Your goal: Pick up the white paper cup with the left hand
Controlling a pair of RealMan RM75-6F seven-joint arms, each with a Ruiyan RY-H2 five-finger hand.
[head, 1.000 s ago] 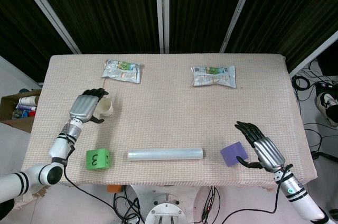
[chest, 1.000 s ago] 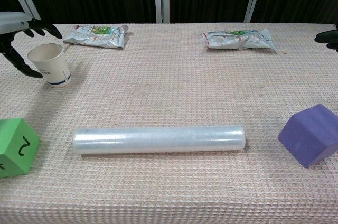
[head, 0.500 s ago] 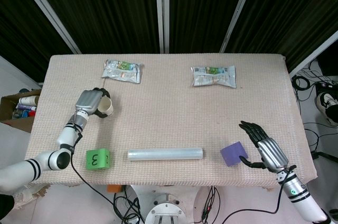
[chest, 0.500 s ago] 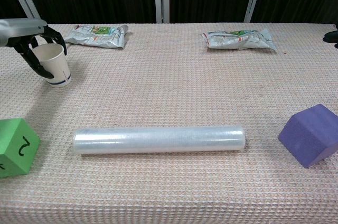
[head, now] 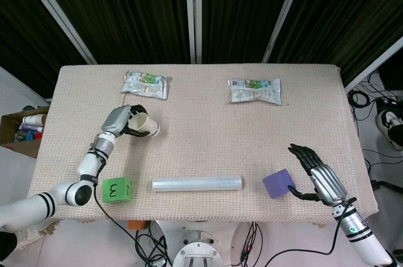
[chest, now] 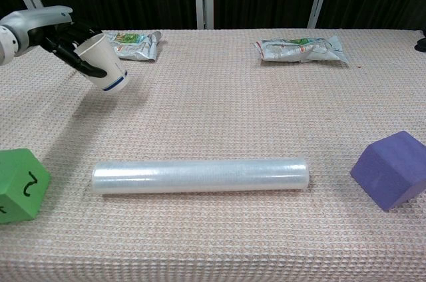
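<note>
My left hand (head: 121,122) (chest: 61,34) grips the white paper cup (head: 144,126) (chest: 103,64), which has a blue band near its base. The cup hangs tilted above the tablecloth at the left, its base pointing toward the table's middle. My right hand (head: 317,175) hovers open with fingers spread at the front right, just right of the purple block (head: 278,183) (chest: 389,169). In the chest view only a dark fingertip (chest: 422,45) of that hand shows at the right edge.
A clear plastic roll (head: 196,183) (chest: 200,175) lies along the front middle. A green numbered cube (head: 116,189) (chest: 20,184) sits front left. Two snack packets (head: 146,84) (head: 254,90) lie at the back. A cardboard box (head: 22,126) stands beyond the table's left edge.
My left hand closed round the cup, lifted it off the cloth and carried it right, tilting it over. My right hand drifted slightly toward the front right.
</note>
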